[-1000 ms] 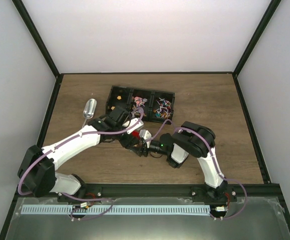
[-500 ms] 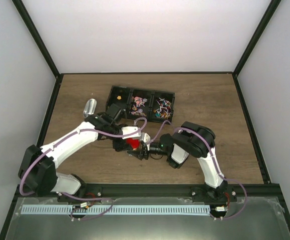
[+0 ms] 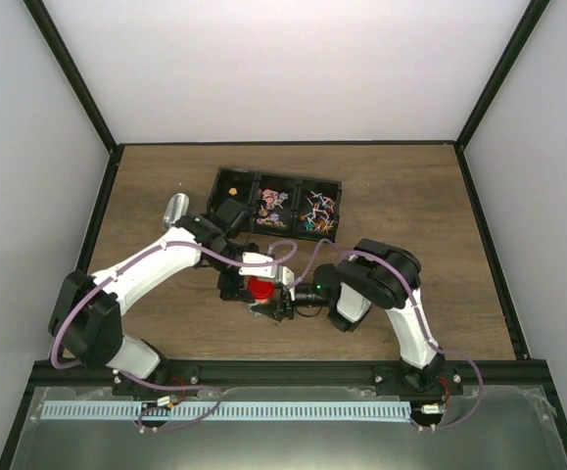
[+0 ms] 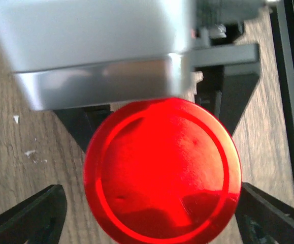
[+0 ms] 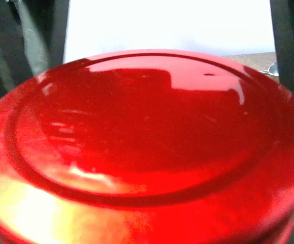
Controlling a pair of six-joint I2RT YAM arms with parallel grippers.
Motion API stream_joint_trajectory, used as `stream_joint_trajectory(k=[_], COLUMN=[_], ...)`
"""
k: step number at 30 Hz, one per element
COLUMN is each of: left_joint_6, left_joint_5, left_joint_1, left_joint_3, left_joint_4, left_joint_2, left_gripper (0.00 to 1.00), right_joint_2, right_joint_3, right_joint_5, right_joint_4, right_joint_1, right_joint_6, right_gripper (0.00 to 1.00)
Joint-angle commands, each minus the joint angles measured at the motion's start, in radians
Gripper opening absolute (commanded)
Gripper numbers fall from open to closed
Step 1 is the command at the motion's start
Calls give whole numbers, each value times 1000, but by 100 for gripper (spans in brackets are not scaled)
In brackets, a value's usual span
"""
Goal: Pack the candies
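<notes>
Candies [image 3: 314,210] beyond; left hand [image 4: 151,195] low, spread wide astride red lid [image 4: 162,168].

Tiny multicoloured wrapped candies [image 3: 314,209] loose inside a black tray [image 3: 293,177]

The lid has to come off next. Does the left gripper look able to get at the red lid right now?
Probably yes: the left gripper hangs right over the red lid, its fingers open on either side, with nothing between them and it.

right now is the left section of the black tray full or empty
Almost empty: one small orange piece shows in the left section, while the candies heap in the other two. The left arm covers its near corner.
</notes>
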Motion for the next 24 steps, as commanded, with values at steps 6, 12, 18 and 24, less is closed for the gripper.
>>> stream_joint_trajectory(k=[6,12,18,24], left_joint_6=[-342,-409,-363,-162], left_joint_5=[120,81,87,72], left_joint_1=[7,4,3,3], left_joint_3=[-112,-134,-138,-141], left_joint_4=[185,247,255,196], left_joint_2=[-141,-113,-86,-85], left_gripper=[98,93,82,66], right_joint_2=[-12,-13,-19,-21], right_joint_3=[25,26,20,9], right_joint_5=[55,47,29,5], right_joint_4=[228,215,214,215], right_joint_1=[9,9,9,9], right_joint_6=[-36,-38,-44,-51], right_gripper=[32,32,32,31])
